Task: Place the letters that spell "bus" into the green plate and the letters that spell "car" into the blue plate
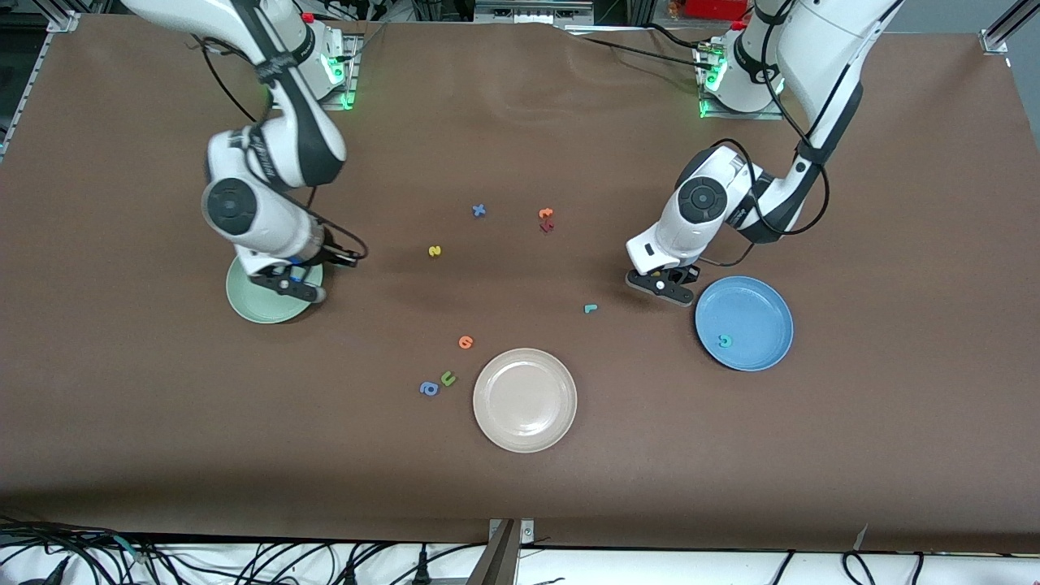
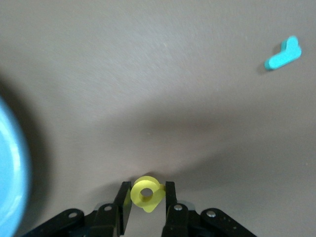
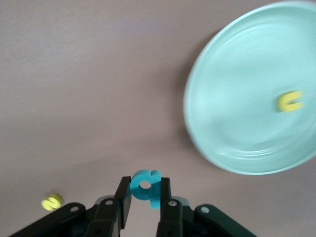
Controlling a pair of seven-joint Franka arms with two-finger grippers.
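Left gripper (image 2: 146, 197) pinches the small yellow foam "a" (image 2: 146, 193) over bare table, at nine o'clock of the round blue plate (image 1: 764, 309), ready to carry across. Right gripper (image 3: 143, 195) clamps the teal foam "b" (image 3: 144, 185) by the pale green plate (image 3: 237, 84), which already holds the yellow "u" (image 3: 290, 100).

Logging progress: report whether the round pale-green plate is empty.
Not empty. The pale-green plate holds one yellow foam "u", seen in the right wrist view.
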